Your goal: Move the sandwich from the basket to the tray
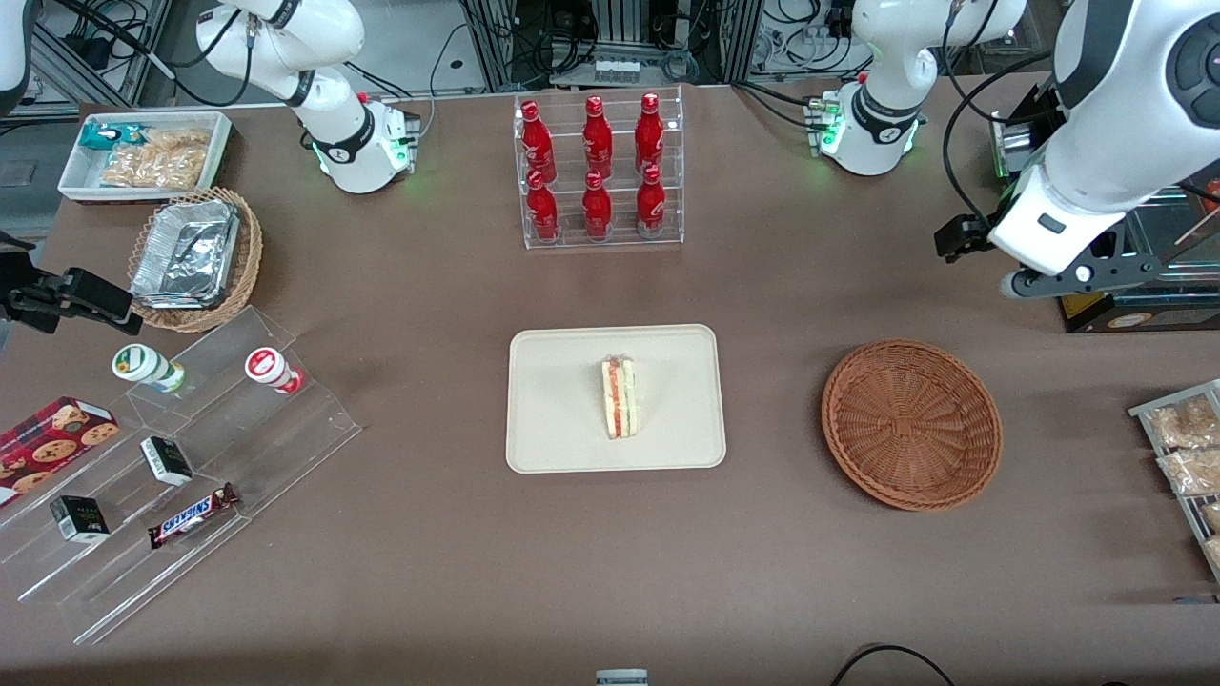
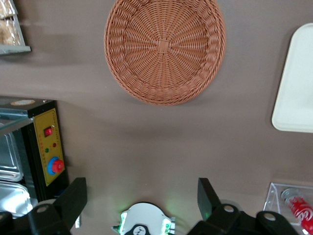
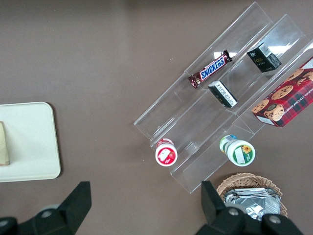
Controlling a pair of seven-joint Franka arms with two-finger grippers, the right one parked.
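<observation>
Table (image 1: 457, 572): brown cloth cover, evenly lit, spanning the whole scene. Along its farthest edge: metal frame racks (image 1: 620, 38) and tangled black cables (image 1: 534, 43).

- The working arm (image 1: 1115, 124) has glossy white rounded shells with dark grey joint bands.
- Its white base (image 1: 872, 133) glows green at the rim, and black cables run from it.
- The tool (image 2: 142, 203) is matte black: two blunt wedge-shaped fingers (image 2: 73, 198) set wide apart, with round silver screw heads on the mount.
</observation>
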